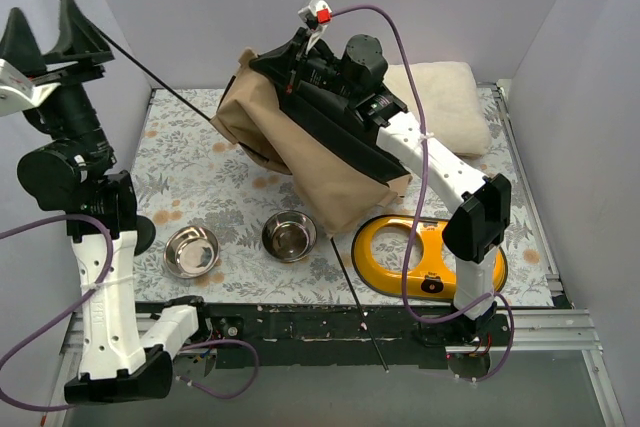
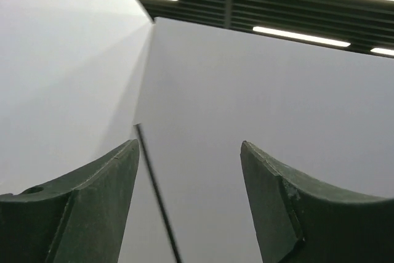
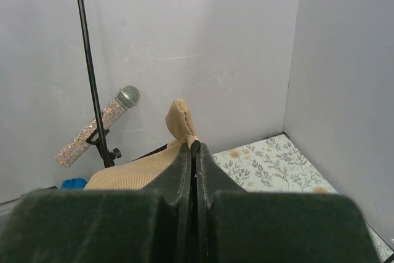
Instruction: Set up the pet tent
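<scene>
Fingertips of the right gripper (image 3: 194, 146) are clamped on a fold of the pet tent (image 3: 178, 124), holding it raised over the far middle of the table (image 1: 200, 177). Left gripper (image 2: 189, 152) stands spread; a thin rod (image 2: 157, 195) passes behind its fingers, apparently ungripped. Judged progress: early. Fabric sags in a heap, with no pyramid formed. A second rod (image 1: 358, 302) lies loose toward the near edge.

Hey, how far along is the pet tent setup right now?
Not far. Done: one black rod runs from the pet tent up behind the open left tool. In hand: the right tool is shut on the tent's top fabric, holding it up. Left: the tent sags in a heap, and another rod juts toward the near edge of the table.
</scene>
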Available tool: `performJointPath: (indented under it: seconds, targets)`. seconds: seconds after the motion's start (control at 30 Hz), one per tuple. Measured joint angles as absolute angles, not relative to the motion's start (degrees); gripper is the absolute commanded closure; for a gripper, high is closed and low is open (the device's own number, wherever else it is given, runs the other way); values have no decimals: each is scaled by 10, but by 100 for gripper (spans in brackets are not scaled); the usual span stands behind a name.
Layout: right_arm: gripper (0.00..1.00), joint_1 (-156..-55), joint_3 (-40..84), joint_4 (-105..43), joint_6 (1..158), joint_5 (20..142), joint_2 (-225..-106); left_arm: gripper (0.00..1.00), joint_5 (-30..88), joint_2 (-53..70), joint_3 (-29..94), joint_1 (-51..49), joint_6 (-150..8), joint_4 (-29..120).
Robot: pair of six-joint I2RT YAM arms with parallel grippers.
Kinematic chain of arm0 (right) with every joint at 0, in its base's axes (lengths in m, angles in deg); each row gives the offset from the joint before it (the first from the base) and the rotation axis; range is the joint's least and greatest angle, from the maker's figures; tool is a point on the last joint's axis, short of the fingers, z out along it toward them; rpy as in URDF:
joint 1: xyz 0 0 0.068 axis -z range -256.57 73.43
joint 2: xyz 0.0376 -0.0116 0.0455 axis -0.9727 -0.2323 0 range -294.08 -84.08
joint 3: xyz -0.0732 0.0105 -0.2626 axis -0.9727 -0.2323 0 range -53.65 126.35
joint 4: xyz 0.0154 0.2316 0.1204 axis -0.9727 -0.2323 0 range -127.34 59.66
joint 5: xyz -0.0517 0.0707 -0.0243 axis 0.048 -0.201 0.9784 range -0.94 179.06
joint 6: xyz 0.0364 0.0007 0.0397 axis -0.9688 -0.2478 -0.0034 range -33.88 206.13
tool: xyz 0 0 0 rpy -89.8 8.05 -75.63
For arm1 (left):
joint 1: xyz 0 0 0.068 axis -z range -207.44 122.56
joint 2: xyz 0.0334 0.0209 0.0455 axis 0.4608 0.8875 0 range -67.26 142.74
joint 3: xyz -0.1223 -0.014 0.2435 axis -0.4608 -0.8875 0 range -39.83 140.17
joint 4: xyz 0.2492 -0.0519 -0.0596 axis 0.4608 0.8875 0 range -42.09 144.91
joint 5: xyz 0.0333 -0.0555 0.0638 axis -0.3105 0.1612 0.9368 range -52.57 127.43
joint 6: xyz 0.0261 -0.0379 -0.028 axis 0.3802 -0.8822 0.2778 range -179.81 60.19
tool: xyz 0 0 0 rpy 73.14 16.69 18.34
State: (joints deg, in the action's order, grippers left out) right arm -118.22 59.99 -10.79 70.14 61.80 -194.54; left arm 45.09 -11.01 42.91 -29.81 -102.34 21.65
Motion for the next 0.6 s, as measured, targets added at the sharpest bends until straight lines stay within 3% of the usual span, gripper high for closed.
performJointPath:
  seconds: [0.23,0.6]
  targets:
    - [99,-1182,586,-97,705,619,-1932,38,532,-106,459,-399,-1122,343]
    - [99,-1182,524,-64,707,618,-1905,53,501,-24,548,-415,-1215,421]
